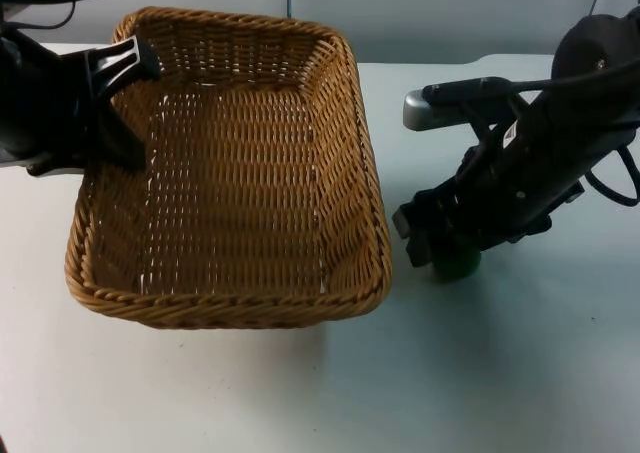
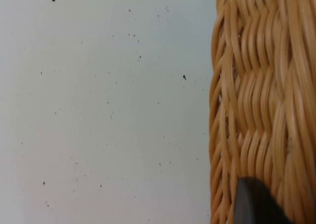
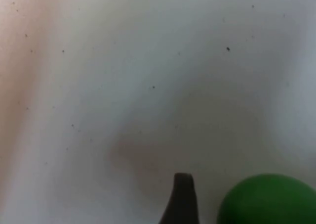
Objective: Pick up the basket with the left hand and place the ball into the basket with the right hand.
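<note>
The woven wicker basket point(image 1: 235, 303) takes up the left half of the top view, and nothing lies inside it. My left gripper point(image 1: 122, 103) is shut on its left wall near the middle, one black finger outside and one inside. In the left wrist view the basket wall point(image 2: 261, 85) runs beside a black fingertip point(image 2: 254, 204). The green ball point(image 1: 457, 265) rests on the table to the right of the basket. My right gripper point(image 1: 440, 245) stands open directly over it. In the right wrist view the ball point(image 3: 269, 199) sits a small gap away from one fingertip point(image 3: 181, 199).
The white table point(image 1: 520, 373) stretches in front of the basket and the ball. A grey partition wall point(image 1: 450, 13) closes off the far edge. A grey-tipped part of the right arm point(image 1: 425, 108) hangs behind the gripper.
</note>
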Controlling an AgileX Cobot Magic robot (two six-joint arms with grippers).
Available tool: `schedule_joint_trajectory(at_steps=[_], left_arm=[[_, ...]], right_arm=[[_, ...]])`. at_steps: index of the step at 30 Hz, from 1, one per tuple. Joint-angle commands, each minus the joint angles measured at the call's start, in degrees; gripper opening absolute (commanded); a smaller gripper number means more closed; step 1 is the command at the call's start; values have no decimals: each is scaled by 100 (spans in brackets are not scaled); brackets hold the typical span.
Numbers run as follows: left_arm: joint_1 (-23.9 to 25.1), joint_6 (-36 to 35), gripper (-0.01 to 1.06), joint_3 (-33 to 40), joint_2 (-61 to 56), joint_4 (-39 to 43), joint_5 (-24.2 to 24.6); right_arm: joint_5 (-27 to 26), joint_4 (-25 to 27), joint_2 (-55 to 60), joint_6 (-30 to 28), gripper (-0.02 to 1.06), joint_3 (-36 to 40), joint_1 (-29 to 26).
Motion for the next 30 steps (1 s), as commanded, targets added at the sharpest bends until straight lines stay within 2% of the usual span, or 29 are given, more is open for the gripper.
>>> schedule_joint_trajectory(at_steps=[1,6,7,8,9,12,15,18,19,23,24,26,27,28,29,30], left_arm=[[1,-18,0,1,-96,-81,32],[1,-18,0,1,-96,-81,32],[1,-18,0,1,-96,-81,32],[1,-18,0,1,-96,-81,32],[1,-18,0,1,-96,-81,32],[1,-18,0,1,-96,-81,32],[1,-18,0,1,-96,-81,32],[1,-18,0,1,-96,-81,17],[1,-18,0,1,-96,-81,17],[1,-18,0,1,-96,-81,-131],[1,-18,0,1,-96,-81,-131],[1,-18,0,1,-96,-81,-209],[1,-18,0,1,-96,-81,-232],[1,-18,0,1,-96,-81,-232],[1,-18,0,1,-96,-81,-232],[1,-18,0,1,-96,-81,-232]], right_arm=[[-3,-8,-1,46,67,-41,18],[48,4,-1,181,66,-41,18],[37,-7,-1,181,64,-41,18],[-27,-7,-1,181,57,-41,18],[-27,-7,-1,181,57,-41,18],[-366,-47,-1,134,0,-41,18],[-605,-71,-45,19,0,-103,-12],[-376,-493,-305,17,0,-573,-223],[-376,-493,-305,17,0,-573,-223],[376,-854,-1009,157,0,-1830,-700],[376,-854,-1009,157,0,-1830,-700],[1021,-468,-1211,18,0,-2405,-729],[1533,-67,-1266,-309,0,-2700,-712],[2107,410,-1265,-891,0,-2911,-628],[2107,410,-1265,-891,0,-2911,-628],[2699,1040,-1265,-1405,0,-3104,-560]])
